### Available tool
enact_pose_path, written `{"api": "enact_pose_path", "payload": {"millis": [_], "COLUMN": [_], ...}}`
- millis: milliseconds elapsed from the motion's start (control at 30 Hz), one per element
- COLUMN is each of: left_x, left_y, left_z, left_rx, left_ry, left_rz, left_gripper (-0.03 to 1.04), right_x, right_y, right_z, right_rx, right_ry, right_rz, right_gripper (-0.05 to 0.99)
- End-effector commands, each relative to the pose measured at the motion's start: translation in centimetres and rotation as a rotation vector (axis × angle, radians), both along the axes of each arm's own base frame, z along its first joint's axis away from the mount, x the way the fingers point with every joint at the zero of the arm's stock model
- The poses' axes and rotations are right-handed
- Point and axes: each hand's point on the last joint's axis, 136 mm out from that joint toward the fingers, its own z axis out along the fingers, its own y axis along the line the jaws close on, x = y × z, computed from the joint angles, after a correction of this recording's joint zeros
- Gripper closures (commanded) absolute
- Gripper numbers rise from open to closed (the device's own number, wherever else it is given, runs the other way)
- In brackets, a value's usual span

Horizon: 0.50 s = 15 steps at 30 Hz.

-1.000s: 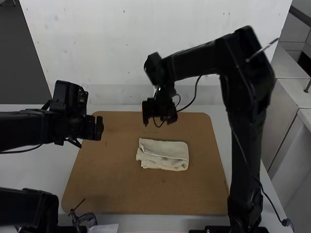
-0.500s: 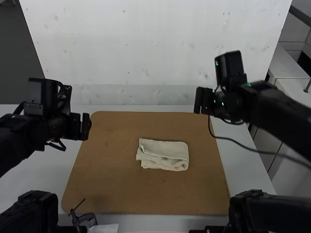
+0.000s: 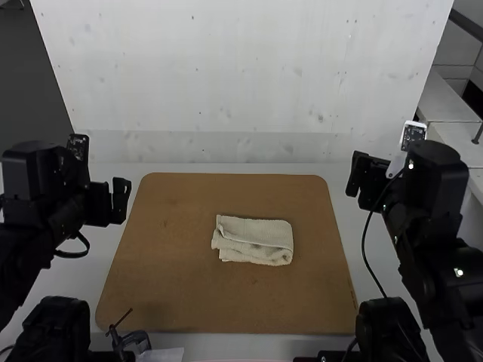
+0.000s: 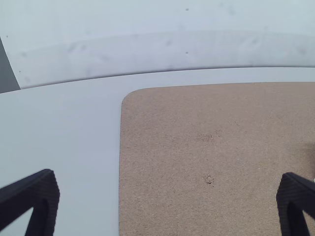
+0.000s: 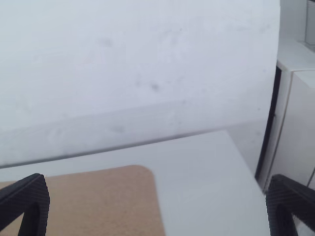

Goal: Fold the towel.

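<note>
The pale towel [image 3: 253, 240] lies folded into a small, roughly rectangular bundle near the middle of the brown board, its left end slightly uneven. Off to the towel's left, above the board's left edge, is my left gripper [image 3: 119, 200]; in the left wrist view the left gripper [image 4: 167, 204] has its fingers wide apart with nothing between them. My right gripper [image 3: 363, 179] hangs beyond the board's right edge, away from the towel. Seen from its own wrist, the right gripper [image 5: 158, 204] is open and holds nothing.
The brown board [image 3: 173, 294] covers the middle of the white table [image 3: 204, 167]. A pale wall rises behind the table. A small black clamp [image 3: 134, 339] and a white scrap [image 3: 164, 354] are at the near left edge. A cable hangs from the right arm.
The right arm has swung from above the board's far side out to the right. The left gripper has drawn back leftward. The towel has stayed in place.
</note>
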Motion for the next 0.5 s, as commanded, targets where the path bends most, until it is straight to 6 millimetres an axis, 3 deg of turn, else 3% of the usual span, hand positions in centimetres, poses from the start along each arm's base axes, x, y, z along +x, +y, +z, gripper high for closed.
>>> {"api": "enact_pose_path", "payload": {"millis": [0,467], "left_x": [0.1,-0.6], "left_y": [0.3,1.6], "left_z": [0.7,2.7], "left_rx": [-0.003,-0.042], "left_ry": [-0.029,-0.125], "left_rz": [0.016,0.095], "left_gripper": [0.02,0.02], "right_x": [-0.5,-0.7], "right_y": [-1.9,-2.3], "right_z": [0.6,0.6], "right_rx": [-0.06,-0.092], "right_ry": [-0.026,-0.087], "right_rz": [-0.083,-0.095], "right_gripper": [-0.02,-0.02]}}
